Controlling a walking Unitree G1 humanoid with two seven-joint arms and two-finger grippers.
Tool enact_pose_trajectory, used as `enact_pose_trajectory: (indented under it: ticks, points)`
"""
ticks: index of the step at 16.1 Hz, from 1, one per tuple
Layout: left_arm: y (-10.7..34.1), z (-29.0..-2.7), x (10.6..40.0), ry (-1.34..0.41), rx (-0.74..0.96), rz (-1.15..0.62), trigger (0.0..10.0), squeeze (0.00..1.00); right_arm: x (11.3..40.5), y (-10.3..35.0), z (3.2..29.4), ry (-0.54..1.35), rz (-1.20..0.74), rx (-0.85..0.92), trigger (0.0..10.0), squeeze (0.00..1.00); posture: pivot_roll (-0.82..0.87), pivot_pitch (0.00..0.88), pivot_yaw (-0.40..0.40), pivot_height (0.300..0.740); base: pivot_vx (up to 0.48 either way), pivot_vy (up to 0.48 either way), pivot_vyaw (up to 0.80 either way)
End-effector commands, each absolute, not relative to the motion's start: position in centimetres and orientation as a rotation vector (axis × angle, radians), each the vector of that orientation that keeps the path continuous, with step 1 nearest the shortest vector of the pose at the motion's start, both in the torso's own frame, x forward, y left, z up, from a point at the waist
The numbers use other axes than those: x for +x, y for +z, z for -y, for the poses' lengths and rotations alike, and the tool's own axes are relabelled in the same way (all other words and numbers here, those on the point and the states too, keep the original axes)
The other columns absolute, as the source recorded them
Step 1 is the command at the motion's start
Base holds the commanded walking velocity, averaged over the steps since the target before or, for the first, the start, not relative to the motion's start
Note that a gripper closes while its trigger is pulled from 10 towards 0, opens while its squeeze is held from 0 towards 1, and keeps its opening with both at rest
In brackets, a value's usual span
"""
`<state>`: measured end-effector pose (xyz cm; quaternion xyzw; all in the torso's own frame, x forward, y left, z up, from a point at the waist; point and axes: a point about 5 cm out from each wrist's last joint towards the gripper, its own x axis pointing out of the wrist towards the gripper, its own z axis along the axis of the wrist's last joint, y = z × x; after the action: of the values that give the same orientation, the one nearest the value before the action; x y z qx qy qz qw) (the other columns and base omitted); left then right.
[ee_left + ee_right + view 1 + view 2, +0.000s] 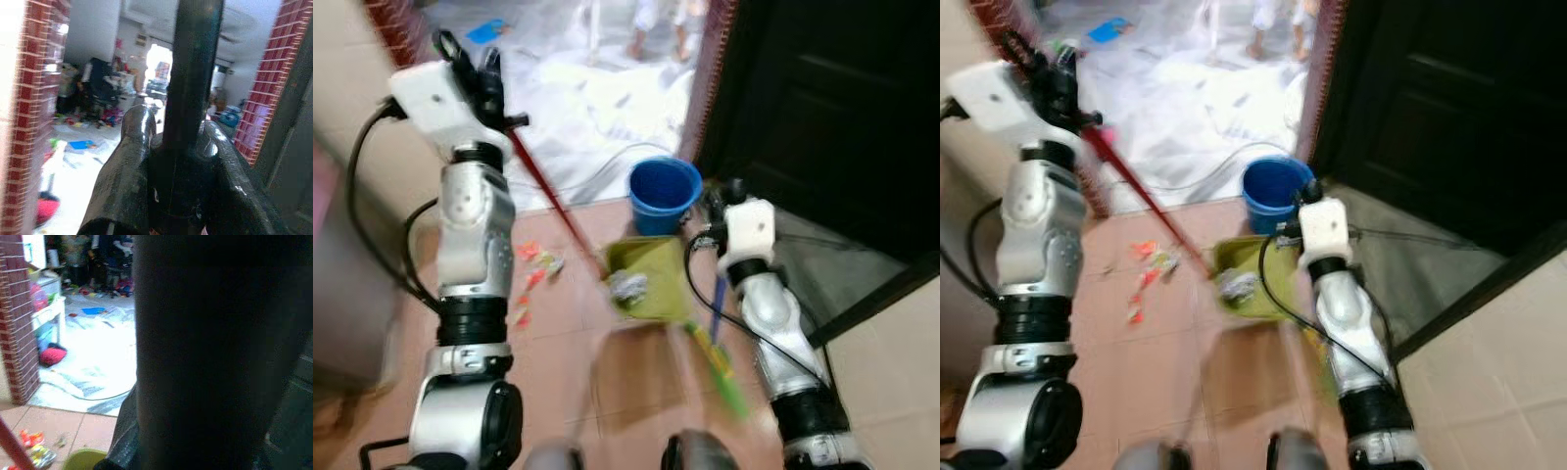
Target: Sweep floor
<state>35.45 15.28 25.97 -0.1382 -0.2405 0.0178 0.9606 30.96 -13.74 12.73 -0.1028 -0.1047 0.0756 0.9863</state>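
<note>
My left gripper (475, 70) is raised at the upper left, shut on the top of the dustpan's red stick (548, 196). The stick slants down to the yellow-green dustpan (651, 279) on the tiled floor. A crumpled grey wad (626, 286) lies in the pan. My right gripper (713, 196) is beside the pan, shut on the broom's blue handle (722, 348). Orange and red litter (533, 269) lies on the tiles left of the pan. In the left wrist view both fingers (129, 156) clamp a dark pole (193, 73).
A blue bucket (663, 194) stands just behind the dustpan. A dark door (822, 117) fills the right side. Beyond the brick-edged doorway (1322, 59) lies white plastic sheeting (597, 98) with a cable, and a person's feet (661, 29) stand on it.
</note>
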Motion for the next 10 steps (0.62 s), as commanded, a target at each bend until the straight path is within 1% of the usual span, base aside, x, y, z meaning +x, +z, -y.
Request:
enact_pose_trajectory:
  ticks: [1, 7, 8, 9, 10]
  points:
    - [29.3, -14.1, 34.8, -0.015, -0.352, 0.604, 10.0, 0.0, 31.0, 13.3, 14.4, 0.139, 0.236, -0.249, 10.0, 0.0, -0.09, 0.043, 0.027, 0.74, 0.424, 0.0, 0.0]
    - [32.1, -14.6, 34.9, 0.017, -0.373, 0.683, 10.0, 0.0, 31.0, 13.1, 14.3, 0.149, 0.235, -0.252, 10.0, 0.0, -0.1, 0.032, 0.029, 0.74, 0.423, 0.0, 0.0]
    - [32.4, -15.2, 35.0, 0.059, -0.357, 0.694, 10.0, 0.0, 31.0, 13.0, 14.3, 0.151, 0.234, -0.254, 10.0, 0.0, -0.1, 0.032, 0.029, 0.74, 0.416, 0.24, 0.0]
    - [32.3, -15.3, 35.1, 0.067, -0.359, 0.688, 10.0, 0.0, 31.0, 13.0, 14.3, 0.152, 0.233, -0.255, 10.0, 0.0, -0.1, 0.032, 0.029, 0.74, 0.416, 0.0, 0.0]
    - [32.2, -15.6, 35.3, 0.087, -0.354, 0.684, 10.0, 0.0, 31.0, 13.0, 14.2, 0.154, 0.232, -0.257, 10.0, 0.0, -0.09, 0.029, 0.028, 0.74, 0.416, 0.24, 0.0]
